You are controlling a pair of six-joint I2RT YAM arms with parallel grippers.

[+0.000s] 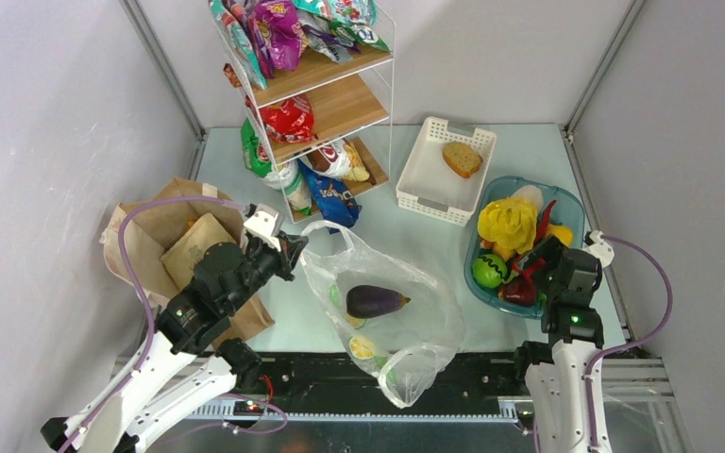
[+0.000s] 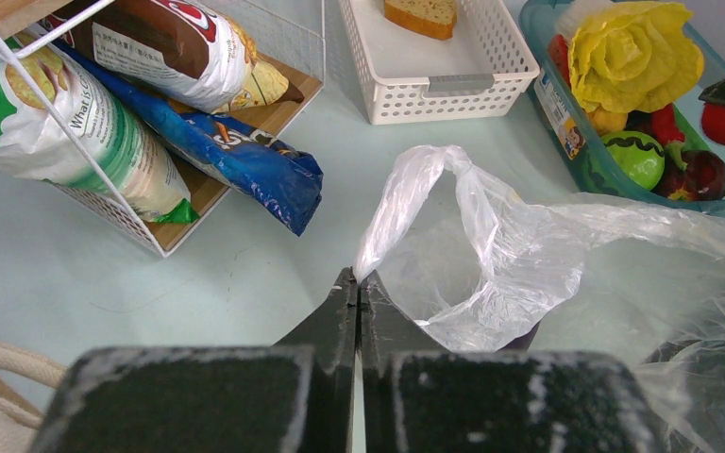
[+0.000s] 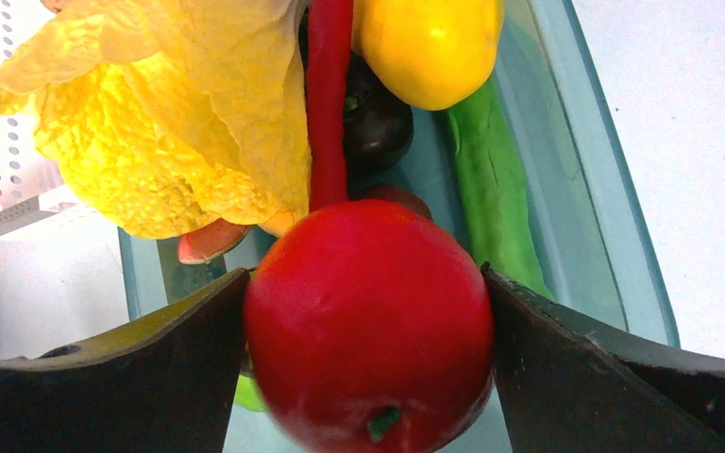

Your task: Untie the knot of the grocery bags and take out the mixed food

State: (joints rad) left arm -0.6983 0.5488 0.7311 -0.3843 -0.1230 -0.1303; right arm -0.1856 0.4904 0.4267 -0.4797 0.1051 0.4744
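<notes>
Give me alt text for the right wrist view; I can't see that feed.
A red tomato fills the gap between the right tool's two dark fingers, touching both, above a blue-tinted tub. Behind it in the tub lie a yellow cabbage, a long red chili, a yellow fruit and a green vegetable.

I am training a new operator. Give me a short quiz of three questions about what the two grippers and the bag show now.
1. True or false: the left gripper pinches a handle of the plastic bag.
2. Which food lies inside that bag? A eggplant, B bread slice, C chili.
3. Fill in: the right gripper holds a red ____ over the blue tub.
Key: 1 true; 2 A; 3 tomato.
</notes>
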